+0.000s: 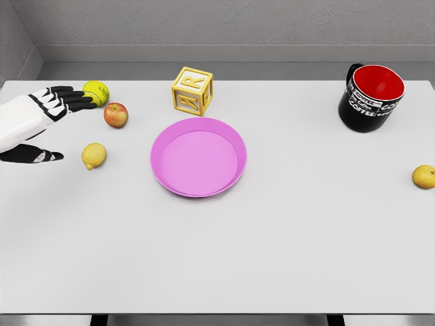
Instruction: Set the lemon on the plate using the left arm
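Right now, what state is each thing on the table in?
Small yellow lemon: on the table, ungrasped, left of the plate.
Round pink plate: empty.
Left robot hand: open, beside the lemon, holding nothing.
Black mug with red inside: upright.
Yellow letter block: resting behind the plate.

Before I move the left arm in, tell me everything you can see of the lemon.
The lemon is small and yellow, with a dimpled-looking skin and a slightly pointed lower end. It lies on the white table, left of the pink plate and below the apple. Nothing touches it: the left hand is open just to its left, thumb pointing at it, with a gap between.
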Robot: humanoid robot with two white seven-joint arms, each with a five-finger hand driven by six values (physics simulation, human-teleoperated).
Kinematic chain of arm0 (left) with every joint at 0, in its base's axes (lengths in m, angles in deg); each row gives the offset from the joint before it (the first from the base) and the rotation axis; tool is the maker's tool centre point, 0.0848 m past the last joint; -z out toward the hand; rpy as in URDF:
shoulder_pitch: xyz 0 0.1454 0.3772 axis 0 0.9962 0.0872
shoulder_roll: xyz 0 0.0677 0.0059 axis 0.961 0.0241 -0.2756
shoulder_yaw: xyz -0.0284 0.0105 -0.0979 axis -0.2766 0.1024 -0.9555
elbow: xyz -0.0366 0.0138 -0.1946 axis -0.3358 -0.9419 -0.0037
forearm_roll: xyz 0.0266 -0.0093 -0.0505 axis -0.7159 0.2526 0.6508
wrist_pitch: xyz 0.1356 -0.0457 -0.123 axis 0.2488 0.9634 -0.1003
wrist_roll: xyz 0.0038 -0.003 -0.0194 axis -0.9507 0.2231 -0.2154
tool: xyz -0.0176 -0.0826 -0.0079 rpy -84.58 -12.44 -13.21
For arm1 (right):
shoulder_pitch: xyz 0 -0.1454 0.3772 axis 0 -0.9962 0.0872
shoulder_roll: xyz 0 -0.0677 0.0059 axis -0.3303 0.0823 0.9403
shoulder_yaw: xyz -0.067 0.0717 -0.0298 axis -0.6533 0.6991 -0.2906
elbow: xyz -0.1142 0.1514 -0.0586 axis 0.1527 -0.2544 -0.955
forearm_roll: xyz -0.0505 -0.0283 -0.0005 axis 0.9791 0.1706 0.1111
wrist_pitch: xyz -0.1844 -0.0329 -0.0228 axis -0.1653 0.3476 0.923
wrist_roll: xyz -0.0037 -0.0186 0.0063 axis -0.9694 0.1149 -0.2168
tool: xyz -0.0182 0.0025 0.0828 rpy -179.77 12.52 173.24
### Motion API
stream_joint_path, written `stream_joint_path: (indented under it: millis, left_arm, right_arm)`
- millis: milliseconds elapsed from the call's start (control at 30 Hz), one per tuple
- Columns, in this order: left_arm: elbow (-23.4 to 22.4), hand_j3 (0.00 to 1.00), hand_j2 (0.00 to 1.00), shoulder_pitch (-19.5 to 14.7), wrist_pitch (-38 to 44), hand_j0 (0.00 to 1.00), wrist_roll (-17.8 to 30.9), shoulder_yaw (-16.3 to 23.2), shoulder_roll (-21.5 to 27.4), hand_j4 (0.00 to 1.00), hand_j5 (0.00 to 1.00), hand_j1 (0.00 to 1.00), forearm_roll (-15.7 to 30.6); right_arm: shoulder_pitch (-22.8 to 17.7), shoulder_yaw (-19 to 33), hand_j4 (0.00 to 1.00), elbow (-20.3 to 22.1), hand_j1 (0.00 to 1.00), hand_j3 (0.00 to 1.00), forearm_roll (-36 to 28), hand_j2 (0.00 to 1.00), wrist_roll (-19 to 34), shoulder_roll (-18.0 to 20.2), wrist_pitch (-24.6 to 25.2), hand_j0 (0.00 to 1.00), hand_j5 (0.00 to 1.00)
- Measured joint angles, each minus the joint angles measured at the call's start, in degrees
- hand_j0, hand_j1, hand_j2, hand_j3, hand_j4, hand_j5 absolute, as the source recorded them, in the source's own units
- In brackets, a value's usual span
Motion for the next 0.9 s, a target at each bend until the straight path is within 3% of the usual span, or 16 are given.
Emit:
stream_joint_path:
  millis: [267, 367, 600, 667, 733, 767, 900]
  left_arm:
    - [-1.5, 1.00, 1.00, 0.5, 0.0, 1.00, 5.5, -0.1, 0.0, 1.00, 1.00, 1.00, -1.3]
    - [-2.5, 1.00, 1.00, 1.5, 0.0, 1.00, 6.9, 0.3, -0.2, 1.00, 1.00, 1.00, -3.9]
    - [-7.5, 1.00, 1.00, 0.4, 0.0, 1.00, 7.6, 4.3, -1.6, 1.00, 1.00, 1.00, -8.5]
    - [-8.4, 1.00, 1.00, -2.3, 0.0, 1.00, 7.7, 6.2, -1.5, 1.00, 1.00, 1.00, -9.7]
    - [-9.2, 1.00, 1.00, -10.6, -0.1, 1.00, 7.7, 10.7, -1.7, 1.00, 1.00, 1.00, -10.6]
    - [-10.0, 1.00, 1.00, -13.2, 0.0, 1.00, 7.7, 13.8, -1.9, 1.00, 1.00, 1.00, -10.3]
    - [-13.9, 1.00, 1.00, -17.0, 0.0, 1.00, 7.7, 22.2, -4.5, 1.00, 1.00, 1.00, -11.2]
  right_arm:
    - [0.0, -0.1, 1.00, -0.1, 1.00, 1.00, 0.0, 1.00, -0.1, 0.0, 0.0, 1.00, 1.00]
    - [0.0, -0.1, 1.00, -0.1, 1.00, 1.00, 0.0, 1.00, -0.1, 0.0, 0.0, 1.00, 1.00]
    - [0.0, -0.1, 1.00, -0.1, 1.00, 1.00, 0.0, 1.00, -0.1, 0.0, 0.0, 1.00, 1.00]
    - [0.0, -0.1, 1.00, -0.1, 1.00, 1.00, 0.0, 1.00, -0.1, 0.0, 0.0, 1.00, 1.00]
    - [0.0, -0.1, 1.00, -0.1, 1.00, 1.00, 0.0, 1.00, 0.0, 0.0, 0.0, 1.00, 1.00]
    - [0.0, -0.1, 1.00, 0.0, 1.00, 1.00, 0.0, 1.00, 0.0, 0.0, 0.0, 1.00, 1.00]
    - [0.0, -0.1, 1.00, -0.1, 1.00, 1.00, 0.0, 1.00, 0.0, 0.0, 0.0, 1.00, 1.00]
